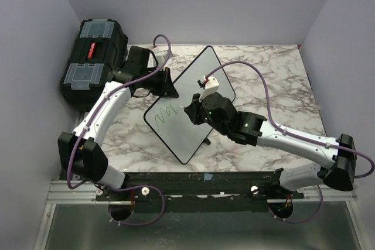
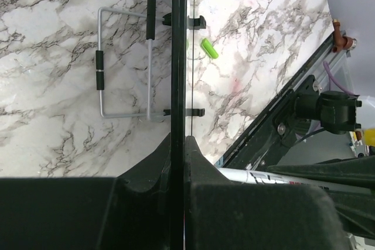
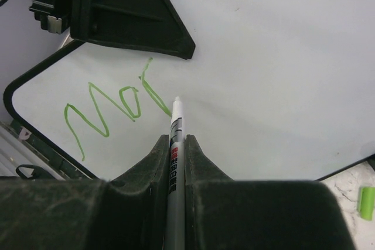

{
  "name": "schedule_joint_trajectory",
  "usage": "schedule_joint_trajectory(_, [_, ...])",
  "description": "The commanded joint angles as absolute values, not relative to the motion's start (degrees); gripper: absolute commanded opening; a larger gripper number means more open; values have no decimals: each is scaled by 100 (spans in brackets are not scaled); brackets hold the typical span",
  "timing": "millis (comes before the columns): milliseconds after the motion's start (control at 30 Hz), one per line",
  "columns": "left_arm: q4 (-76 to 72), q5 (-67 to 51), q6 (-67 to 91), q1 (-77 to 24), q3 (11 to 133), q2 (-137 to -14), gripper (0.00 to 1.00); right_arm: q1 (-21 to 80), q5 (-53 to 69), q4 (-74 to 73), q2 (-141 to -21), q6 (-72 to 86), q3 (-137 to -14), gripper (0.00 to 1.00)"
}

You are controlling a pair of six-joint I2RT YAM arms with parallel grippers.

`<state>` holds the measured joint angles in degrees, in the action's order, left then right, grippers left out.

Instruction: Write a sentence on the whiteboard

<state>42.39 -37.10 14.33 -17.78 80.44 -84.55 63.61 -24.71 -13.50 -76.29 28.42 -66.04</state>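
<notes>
The whiteboard [image 1: 183, 141] lies slanted at the table's middle, and its white face fills the right wrist view [image 3: 281, 74]. Green handwriting [image 3: 111, 109], a few letters in one line, sits near its left corner [image 1: 166, 115]. My right gripper [image 3: 177, 141] is shut on a white marker [image 3: 176, 127], whose tip is near the end of the last stroke. My left gripper [image 2: 179, 144] is shut on the board's black rim [image 2: 179, 57], seen edge-on. In the top view it [image 1: 170, 88] is at the board's upper left edge, and the right gripper [image 1: 193, 113] is over the board.
A black toolbox [image 1: 94, 57] with clear lid compartments stands at the far left. A wire stand [image 2: 126, 62] lies behind the board. A green marker cap [image 2: 209, 48] lies on the marble table beside the board, also in the right wrist view [image 3: 366, 202].
</notes>
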Motion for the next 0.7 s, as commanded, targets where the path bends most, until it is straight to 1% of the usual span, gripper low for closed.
schedule_joint_trajectory(0, [4168, -3206, 945, -1803, 8321, -8470, 0, 6316, -2231, -1012, -7495, 2762, -6537, 1])
schedule_joint_trajectory(667, [3905, -3502, 758, -1890, 8060, -8377, 0, 6078, -1995, -889, -8004, 2720, -6873, 1])
